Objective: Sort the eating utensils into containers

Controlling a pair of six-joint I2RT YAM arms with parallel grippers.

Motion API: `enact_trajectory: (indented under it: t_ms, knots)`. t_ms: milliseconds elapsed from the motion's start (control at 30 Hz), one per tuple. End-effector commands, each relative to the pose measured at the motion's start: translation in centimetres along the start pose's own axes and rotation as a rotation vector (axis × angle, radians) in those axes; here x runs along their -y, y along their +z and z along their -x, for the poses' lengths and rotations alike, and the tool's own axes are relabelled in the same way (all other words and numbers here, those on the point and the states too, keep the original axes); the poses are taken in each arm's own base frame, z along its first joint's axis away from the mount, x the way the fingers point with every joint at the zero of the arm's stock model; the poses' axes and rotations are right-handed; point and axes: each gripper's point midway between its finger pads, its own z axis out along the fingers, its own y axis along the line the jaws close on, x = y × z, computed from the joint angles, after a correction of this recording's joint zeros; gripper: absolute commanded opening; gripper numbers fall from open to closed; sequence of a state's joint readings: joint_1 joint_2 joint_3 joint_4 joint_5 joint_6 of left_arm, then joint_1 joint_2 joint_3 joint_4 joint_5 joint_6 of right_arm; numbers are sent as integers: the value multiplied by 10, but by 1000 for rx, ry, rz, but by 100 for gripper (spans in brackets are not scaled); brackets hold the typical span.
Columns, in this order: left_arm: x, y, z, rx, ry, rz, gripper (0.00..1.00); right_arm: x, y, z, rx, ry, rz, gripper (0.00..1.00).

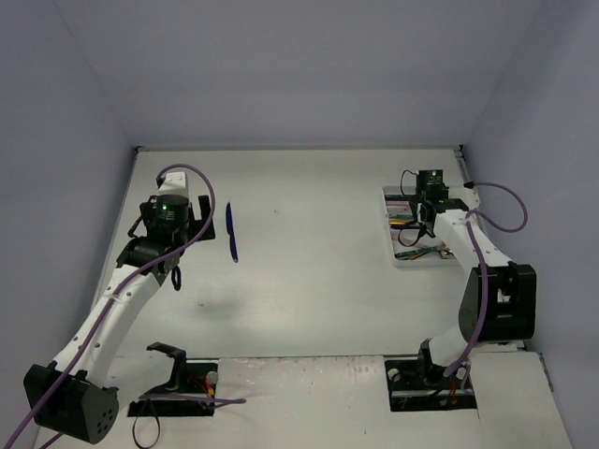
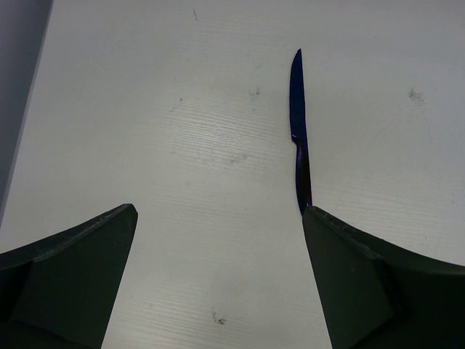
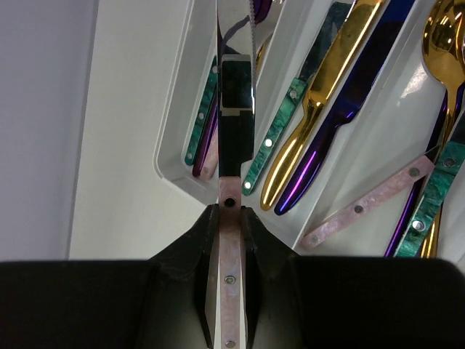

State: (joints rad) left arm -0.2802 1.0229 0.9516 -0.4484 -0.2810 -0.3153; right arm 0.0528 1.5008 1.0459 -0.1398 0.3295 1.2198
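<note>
A dark blue knife (image 1: pixel 231 232) lies alone on the white table, left of centre. In the left wrist view this knife (image 2: pixel 298 123) runs up from beside my right finger's tip. My left gripper (image 2: pixel 219 211) hangs above the table just left of it, open and empty (image 1: pixel 174 273). My right gripper (image 3: pixel 229 211) is shut on the pink handle of a silver serrated knife (image 3: pixel 234 94). It holds the knife over the left end of the white tray (image 3: pixel 173 145), above its back compartment. The tray (image 1: pixel 398 257) holds several utensils: green-handled, gold, purple-blue, and a gold spoon (image 3: pixel 447 43).
A loose pink-handled utensil (image 3: pixel 370 203) lies slanted over a tray divider. The tray stands close to the right wall (image 1: pixel 533 140). Grey walls enclose the table on three sides. Arm bases and cables (image 1: pixel 187 398) sit at the near edge.
</note>
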Motion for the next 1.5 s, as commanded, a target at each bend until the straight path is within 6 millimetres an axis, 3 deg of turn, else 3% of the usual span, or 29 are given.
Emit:
enact_trajectory:
  t_ms: [0, 433, 600, 833, 1000, 1100, 1267, 1367, 1467]
  knots:
    - [3, -7, 21, 69, -23, -18, 97, -12, 18, 25, 144, 209, 6, 0]
    - [4, -9, 23, 75, -26, -22, 97, 26, 68, 15, 169, 197, -145, 0]
    - [4, -8, 23, 75, -26, -24, 97, 37, 83, 23, 167, 194, -181, 0]
    - [6, -5, 20, 61, -21, -29, 97, 27, 87, 18, 112, 115, -160, 27]
    - [8, -3, 18, 46, -19, -35, 97, 12, 72, 26, 104, 65, -107, 52]
    - [11, -2, 15, 33, -34, -42, 97, -4, 50, 35, 108, 37, -41, 59]
    - [32, 1, 8, -31, -109, -120, 97, -29, 8, 44, 107, -140, 82, 68]
    - [45, 10, -2, -124, -117, -126, 98, -43, -20, 34, 71, -321, 183, 77]
    - [59, 22, -19, -215, -114, -106, 97, -44, -42, 32, 48, -440, 264, 84]
